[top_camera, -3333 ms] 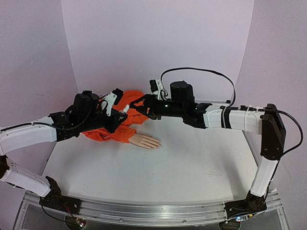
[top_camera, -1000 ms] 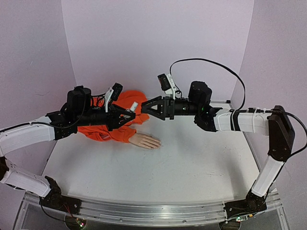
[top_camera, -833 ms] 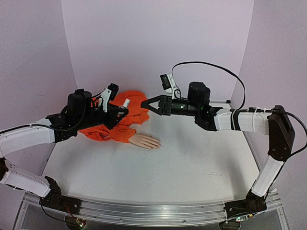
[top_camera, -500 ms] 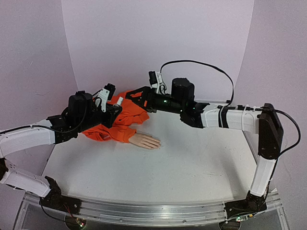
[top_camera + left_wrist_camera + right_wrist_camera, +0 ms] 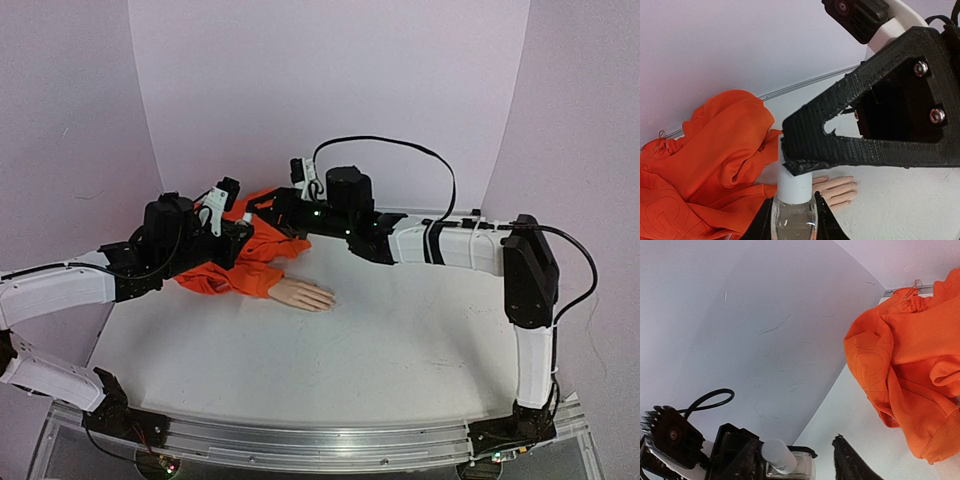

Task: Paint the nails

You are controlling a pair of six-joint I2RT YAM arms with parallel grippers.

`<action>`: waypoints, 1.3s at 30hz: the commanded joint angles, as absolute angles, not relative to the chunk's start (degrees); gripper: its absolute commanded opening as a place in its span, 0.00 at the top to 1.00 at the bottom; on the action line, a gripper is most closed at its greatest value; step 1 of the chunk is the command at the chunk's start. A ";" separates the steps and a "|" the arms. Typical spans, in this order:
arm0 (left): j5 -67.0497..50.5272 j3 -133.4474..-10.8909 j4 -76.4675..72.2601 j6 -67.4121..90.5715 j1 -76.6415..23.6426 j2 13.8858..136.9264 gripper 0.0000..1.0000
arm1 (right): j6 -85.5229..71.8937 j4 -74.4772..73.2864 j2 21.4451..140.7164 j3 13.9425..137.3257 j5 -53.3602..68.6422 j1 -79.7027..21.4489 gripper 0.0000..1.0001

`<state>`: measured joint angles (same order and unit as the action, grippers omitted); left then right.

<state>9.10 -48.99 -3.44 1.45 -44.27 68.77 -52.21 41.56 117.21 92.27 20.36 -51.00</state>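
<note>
The pale peach mannequin hand [image 5: 303, 294] lies flat on the table, sticking out of the orange sleeve [image 5: 238, 272]. Its nails [image 5: 855, 184] are too small to make out. My left gripper [image 5: 238, 228] is shut on a small clear bottle [image 5: 793, 221] with a white cap [image 5: 794, 182] and holds it above the sleeve. My right gripper [image 5: 263, 207] is open, its jaws on either side of the cap. In the right wrist view [image 5: 797, 452] the cap [image 5: 776, 456] sits close to one finger [image 5: 742, 460]. In the left wrist view that black finger [image 5: 840, 145] covers the cap's top.
Bunched orange cloth [image 5: 715, 145] fills the table's back left corner against the purple backdrop wall [image 5: 330, 80]. A black cable [image 5: 385, 145] loops over the right arm. The white table [image 5: 400, 340] extends in front of the hand.
My right arm has swung left and its open jaws have come round the bottle's cap. My left gripper has drawn back slightly left with the bottle. The mannequin hand has not moved.
</note>
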 commanded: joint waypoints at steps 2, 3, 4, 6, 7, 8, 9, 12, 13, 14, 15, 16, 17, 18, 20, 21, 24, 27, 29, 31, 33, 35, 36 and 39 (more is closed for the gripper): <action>8.67 -49.37 -6.88 2.33 -44.47 67.69 1.00 | -52.21 43.33 118.34 96.38 20.44 -52.18 0.61; 8.66 -49.44 -6.94 2.25 -44.47 67.71 1.00 | -52.15 43.37 118.38 96.41 20.54 -52.20 0.63; 8.52 -49.50 -6.93 2.27 -44.46 67.72 1.00 | -52.12 43.40 118.45 96.42 20.68 -52.26 0.66; 8.22 -49.70 -6.90 2.52 -44.47 67.88 1.00 | -52.06 43.48 118.43 96.31 21.42 -52.27 0.72; 8.07 -49.79 -6.89 2.73 -44.45 67.90 1.00 | -52.04 43.61 118.35 96.05 21.65 -52.29 0.73; 7.63 -49.88 -6.92 2.89 -44.51 68.04 1.00 | -51.80 43.86 118.19 95.71 21.98 -52.29 0.78; 7.27 -50.10 -6.86 3.13 -44.48 68.06 1.00 | -51.40 44.01 117.84 95.33 22.13 -52.28 0.83; 5.28 -50.42 -6.90 4.81 -44.43 67.86 1.00 | -49.23 44.30 115.71 92.97 22.24 -52.23 0.93; 3.81 -50.56 -6.86 5.52 -44.35 67.79 1.00 | -48.20 44.52 114.94 92.12 22.87 -52.17 0.95; 1.60 -50.79 -6.87 5.96 -44.26 67.77 1.00 | -47.04 44.99 114.15 91.10 24.18 -51.95 0.96; -2.47 -51.15 -6.87 6.10 -43.89 67.87 1.00 | -45.69 45.83 113.54 90.09 26.42 -51.56 0.98; -7.86 -51.72 -6.91 6.08 -43.30 67.93 1.00 | -44.13 47.28 112.81 89.07 29.46 -50.97 1.00; -13.87 -52.31 -6.86 6.29 -42.54 68.07 1.00 | -42.40 49.37 111.90 87.47 32.94 -50.38 1.00; -23.89 -53.07 -6.91 6.88 -41.29 68.24 1.00 | -40.36 51.49 110.90 85.83 36.63 -49.91 1.00; -40.70 -55.46 -7.04 8.76 -38.75 69.55 1.00 | -35.19 55.77 108.60 82.18 46.85 -49.00 1.00; -49.67 -57.45 -7.12 9.76 -37.77 71.08 1.00 | -32.44 57.43 107.42 80.82 53.55 -48.93 1.00; -68.22 -61.48 -7.47 12.91 -36.83 74.58 1.00 | -26.58 61.00 104.64 76.18 74.27 -48.95 1.00; -74.97 -63.05 -7.67 13.72 -36.83 76.54 1.00 | -24.80 60.98 102.34 72.51 79.07 -48.06 1.00; -75.34 -63.15 -7.74 13.36 -36.83 76.94 1.00 | -24.28 61.00 101.08 70.71 78.43 -47.22 1.00; -74.12 -63.06 -7.81 12.60 -36.83 77.14 1.00 | -23.99 61.07 100.16 69.87 76.62 -46.80 1.00; -71.26 -62.95 -7.82 12.19 -36.83 77.58 1.00 | -23.93 61.02 99.63 69.38 73.93 -46.77 1.00; -64.99 -62.31 -7.93 11.84 -36.83 77.54 1.00 | -24.62 60.91 99.45 69.35 70.37 -46.59 1.00; -60.29 -61.55 -7.91 11.18 -36.83 77.05 1.00 | -25.25 60.83 99.41 69.28 68.39 -46.35 0.92; -42.11 -56.86 -7.82 7.42 -36.94 73.09 1.00 | -27.60 59.75 99.44 69.16 58.71 -45.27 0.52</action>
<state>-62.35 -58.65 -1.78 12.29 -38.20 78.52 -25.39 59.96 101.97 69.67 63.77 -45.84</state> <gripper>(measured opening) 0.218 0.286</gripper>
